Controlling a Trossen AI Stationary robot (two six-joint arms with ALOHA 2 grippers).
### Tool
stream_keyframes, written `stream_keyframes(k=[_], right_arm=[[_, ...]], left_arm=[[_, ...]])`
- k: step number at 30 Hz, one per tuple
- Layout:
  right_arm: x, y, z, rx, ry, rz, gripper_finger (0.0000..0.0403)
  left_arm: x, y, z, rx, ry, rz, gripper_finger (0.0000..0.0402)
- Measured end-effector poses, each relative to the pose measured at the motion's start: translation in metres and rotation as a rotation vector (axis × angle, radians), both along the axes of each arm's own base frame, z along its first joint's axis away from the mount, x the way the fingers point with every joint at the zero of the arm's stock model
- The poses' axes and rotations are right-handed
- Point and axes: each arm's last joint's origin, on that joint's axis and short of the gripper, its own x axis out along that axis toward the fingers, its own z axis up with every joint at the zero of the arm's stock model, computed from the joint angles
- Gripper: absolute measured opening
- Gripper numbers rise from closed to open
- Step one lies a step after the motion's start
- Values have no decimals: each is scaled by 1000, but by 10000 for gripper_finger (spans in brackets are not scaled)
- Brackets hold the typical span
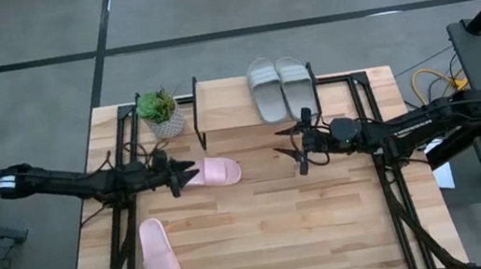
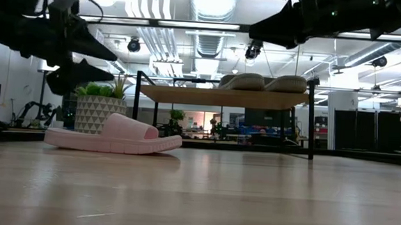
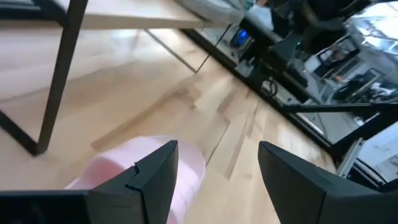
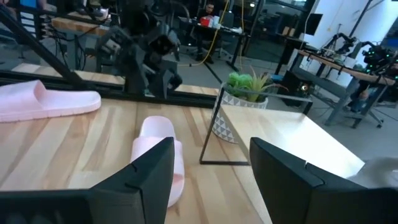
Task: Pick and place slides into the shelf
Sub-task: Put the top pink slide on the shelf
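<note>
Tabletop (image 1: 330, 235) first, pale planks, and on its far side the shelf (image 1: 227, 108), a low board on thin black legs; the grey-green pair (image 1: 279, 87) already sits side by side on the board's right half, so from here the job looks about half done; a potted plant (image 1: 160, 114) stands just left of the shelf.

Both dark arms reach in from the sides. The left gripper (image 1: 191, 172) hovers at the heel end of one pink slide (image 1: 215, 170), which lies flat on the table in front of the shelf; from the wrist its two fingers (image 3: 155, 180) stand apart with the pink foam showing under one of them and bare wood in the gap, and I can't see that anything is pinched. The right gripper (image 1: 292, 154) hangs above bare wood near the shelf's right front, jaws spread, holding nothing.

The second pink slide (image 1: 159, 256) lies well apart from the first, near the front left corner.

These look like moulded foam: light, a bit springy, matte rather than slick, nothing breakable. I'd guess the sole edge or the wide strap is the place to take hold; a pinch across the strap would squash but should hold; a grip at the very heel may let the toe droop.
</note>
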Motion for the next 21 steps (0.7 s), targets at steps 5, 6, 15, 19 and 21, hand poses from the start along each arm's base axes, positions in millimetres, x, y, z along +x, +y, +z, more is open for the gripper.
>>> stream_keyframes(k=[5, 6, 15, 19, 21], right_arm=[[0, 0, 2, 0, -6, 0, 201], [1, 0, 2, 0, -5, 0, 201], [0, 0, 2, -9, -3, 1, 201], [1, 0, 2, -20, 0, 2, 201], [0, 0, 2, -23, 0, 2, 201]], left_arm=[[3, 2, -7, -178, 126, -16, 208], [4, 3, -6, -216, 131, -25, 208], [10, 5, -10, -283, 170, -12, 208], [12, 6, -18, -269, 220, 35, 208], [14, 6, -21, -263, 241, 52, 208]])
